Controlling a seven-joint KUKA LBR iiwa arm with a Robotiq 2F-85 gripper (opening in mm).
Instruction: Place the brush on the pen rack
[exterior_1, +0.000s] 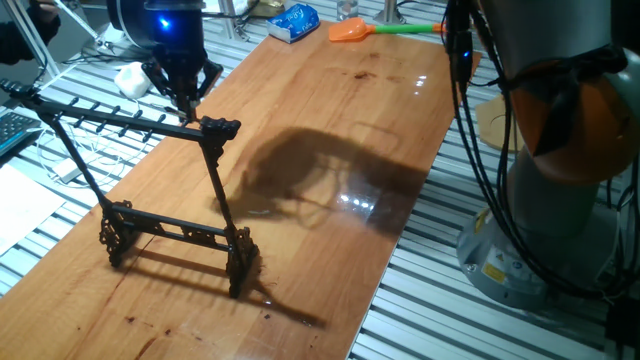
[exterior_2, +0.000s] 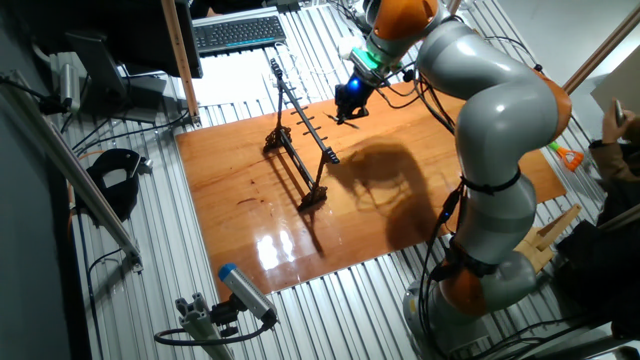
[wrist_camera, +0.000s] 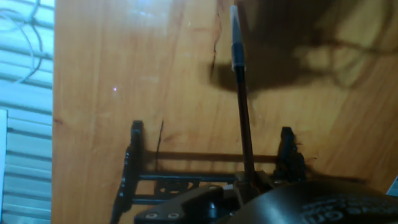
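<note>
The pen rack (exterior_1: 170, 170) is a black metal frame on the left of the wooden table; its pegged top bar (exterior_1: 120, 118) runs to a scrolled end. It also shows in the other fixed view as the pen rack (exterior_2: 300, 150). My gripper (exterior_1: 185, 97) hangs behind the top bar near its right end. From the hand view my gripper (wrist_camera: 249, 186) is shut on the brush (wrist_camera: 239, 93), a thin dark shaft with a pale far end that points away over the wood. The pen rack's feet and lower bars (wrist_camera: 205, 177) lie low in that view. In the fixed views the brush is too thin to make out.
An orange scoop with a green handle (exterior_1: 352, 32) and a blue packet (exterior_1: 295, 22) lie at the table's far end. A white object (exterior_1: 130, 78) sits off the table's left edge. My arm's base (exterior_1: 540, 210) stands to the right. A keyboard (exterior_2: 238, 32) lies beyond the table.
</note>
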